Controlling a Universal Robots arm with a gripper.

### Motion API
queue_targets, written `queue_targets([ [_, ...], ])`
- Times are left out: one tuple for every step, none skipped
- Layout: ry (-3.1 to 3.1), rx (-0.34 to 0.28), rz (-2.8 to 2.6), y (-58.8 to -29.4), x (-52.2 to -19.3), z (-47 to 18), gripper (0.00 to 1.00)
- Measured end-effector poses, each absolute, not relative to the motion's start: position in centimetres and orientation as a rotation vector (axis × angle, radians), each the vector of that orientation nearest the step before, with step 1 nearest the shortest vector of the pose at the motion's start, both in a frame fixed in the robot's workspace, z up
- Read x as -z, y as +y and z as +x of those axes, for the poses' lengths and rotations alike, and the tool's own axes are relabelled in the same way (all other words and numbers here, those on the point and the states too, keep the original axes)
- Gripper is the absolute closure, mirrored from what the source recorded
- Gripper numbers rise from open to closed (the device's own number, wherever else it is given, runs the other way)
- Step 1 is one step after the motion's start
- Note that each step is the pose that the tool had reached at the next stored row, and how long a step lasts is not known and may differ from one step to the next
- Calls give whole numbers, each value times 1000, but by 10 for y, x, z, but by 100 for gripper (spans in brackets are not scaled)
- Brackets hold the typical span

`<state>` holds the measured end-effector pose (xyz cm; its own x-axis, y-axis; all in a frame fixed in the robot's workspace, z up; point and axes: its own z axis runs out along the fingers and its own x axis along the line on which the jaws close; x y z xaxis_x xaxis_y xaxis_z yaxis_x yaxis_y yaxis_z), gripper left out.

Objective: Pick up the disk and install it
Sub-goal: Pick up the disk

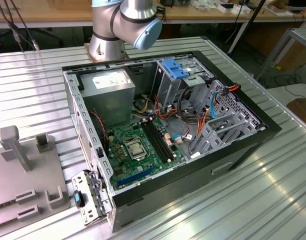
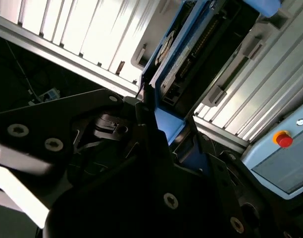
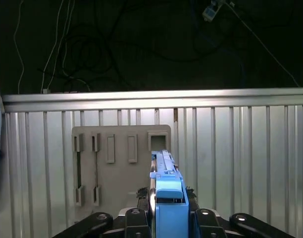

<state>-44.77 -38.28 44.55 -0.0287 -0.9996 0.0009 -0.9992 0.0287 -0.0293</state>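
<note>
One thing sits in your jaws: the flat silver metal disk with the blue plastic frame [image 3: 167,198], seen edge-on in the first wrist view, with the jaws set narrow against its two broad faces. In the second wrist view the same disk [image 2: 174,64] runs out from the black jaw body, blue edge and a strip of pale label showing. It appears to hang clear above the grey slotted holder plate [image 3: 117,163] on the ribbed aluminium desk [image 3: 240,163], so I judge the pick-up done and the install not yet made.

At the centre of the exterior view you have the open black computer case [image 1: 253,102]. The silver drive cage with its blue plastic clips [image 1: 179,72] is at upper centre, just beside the grey power supply box [image 1: 110,90]. The holder plate [image 1: 28,165] lies at the exterior view's lower left, well apart from the cage.

Watch for these, as I read it. Much of the disk stands free of the jaws, so a knock on the case rim could twist it in your grip. A tilted disk would likely jam in the cage rather than slide. The loose orange and red cables [image 1: 193,120] near the cage could snag the frame or get pinched. The green motherboard [image 1: 135,145] lies bare under any drop.
</note>
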Motion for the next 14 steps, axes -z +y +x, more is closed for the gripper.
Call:
queue_targets([
  [2239,34,-2175,-383,-452,-448,63],
  [2239,34,-2175,-383,-457,-448,63],
  [2238,34,-2175,-383,-462,-448,63],
  [2239,34,-2175,-383,-466,-448,63],
  [2238,34,-2175,-383,-473,-448,63],
  [2239,34,-2175,-383,-477,-448,63],
  [2238,34,-2175,-383,-484,-448,63],
  [2239,34,-2175,-383,-489,-448,63],
  [2239,34,-2175,-383,-495,-448,63],
  [2238,34,-2175,-383,-504,-448,63],
  [2238,34,-2175,-383,-515,-448,63],
  [2238,35,-2175,-383,-520,-448,63],
  [2238,35,-2175,-383,-524,-448,63],
  [2238,35,-2175,-383,-531,-448,63],
])
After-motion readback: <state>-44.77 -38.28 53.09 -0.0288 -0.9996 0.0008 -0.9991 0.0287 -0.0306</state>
